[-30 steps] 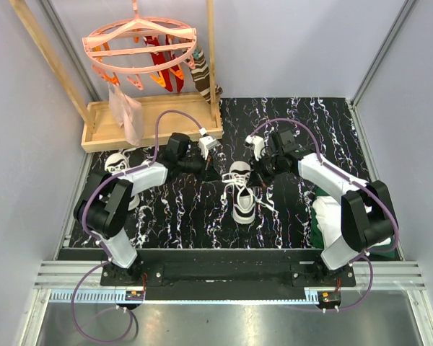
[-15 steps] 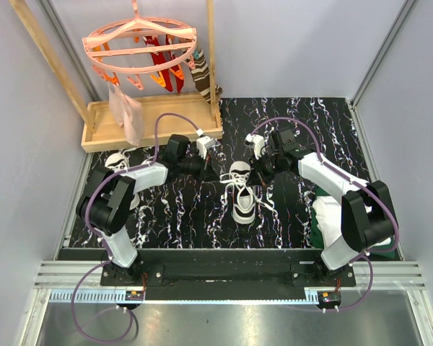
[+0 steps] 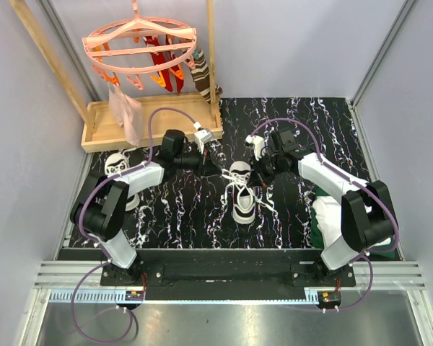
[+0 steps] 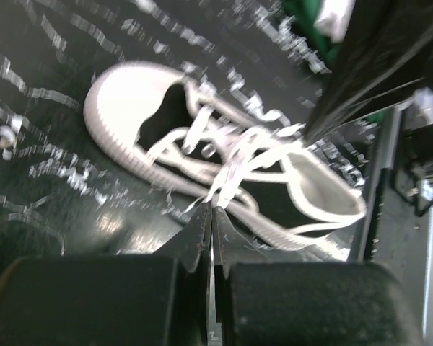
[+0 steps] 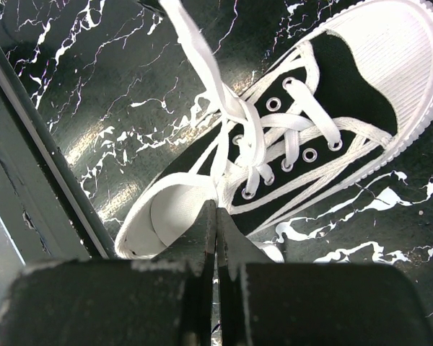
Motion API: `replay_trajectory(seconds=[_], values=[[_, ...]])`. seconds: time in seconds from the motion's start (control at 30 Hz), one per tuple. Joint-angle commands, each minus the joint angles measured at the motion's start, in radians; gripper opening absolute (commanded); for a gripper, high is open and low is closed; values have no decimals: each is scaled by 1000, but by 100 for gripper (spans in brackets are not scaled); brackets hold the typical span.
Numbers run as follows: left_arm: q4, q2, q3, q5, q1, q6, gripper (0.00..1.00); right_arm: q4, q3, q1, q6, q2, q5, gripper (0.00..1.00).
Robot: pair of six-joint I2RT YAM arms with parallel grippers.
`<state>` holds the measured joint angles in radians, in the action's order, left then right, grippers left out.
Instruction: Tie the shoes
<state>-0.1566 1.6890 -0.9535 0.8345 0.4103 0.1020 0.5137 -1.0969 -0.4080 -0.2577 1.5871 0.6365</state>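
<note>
One black shoe (image 3: 243,202) with a white toe cap lies mid-table, toe toward the back; it also shows as the shoe (image 5: 325,108) and, blurred, the shoe (image 4: 123,101). My left gripper (image 3: 216,169) sits just left of its toe end, shut on a white lace (image 4: 234,169) that runs into the gripper (image 4: 211,207). My right gripper (image 3: 257,178) is at the laces' right side; in its wrist view the gripper (image 5: 216,205) is shut on a lace strand over the shoe's opening. A taut lace (image 5: 202,58) runs off to the upper left. The second shoe (image 3: 117,164) lies far left, partly behind the left arm.
A wooden tray (image 3: 151,119) with a post stands at the back left, close behind the left wrist. A pink clip hanger (image 3: 141,43) and a striped sock (image 3: 202,76) hang above it. A folded white-and-green cloth (image 3: 325,216) lies under the right arm.
The left arm has shifted, its wrist drawing a little back toward the wooden tray with the lace. The right arm has barely moved.
</note>
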Motion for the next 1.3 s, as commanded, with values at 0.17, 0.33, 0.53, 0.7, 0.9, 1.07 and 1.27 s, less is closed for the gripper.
replay_trajectory(seconds=[0.17,0.33,0.53,0.7,0.9,1.07,1.27], values=[[-211,-64,-40,127,-7,154,0,-6,-3,-8,-15,-10,-15,0],[-277,-48,-48,169,-14,238,0,-4,-4,-8,-18,-7,-20,0],[-321,-32,-34,189,-30,288,0,0,-4,-8,-23,-12,-26,0],[-163,-34,-8,78,-38,164,0,0,-26,-3,-9,-15,-24,0],[-121,15,15,0,-38,169,0,-1,-58,-3,35,-4,-1,0],[-103,34,13,-43,-39,156,0,0,-61,-3,58,-7,18,0],[-141,8,27,-3,-41,154,15,0,-69,-3,78,2,38,0]])
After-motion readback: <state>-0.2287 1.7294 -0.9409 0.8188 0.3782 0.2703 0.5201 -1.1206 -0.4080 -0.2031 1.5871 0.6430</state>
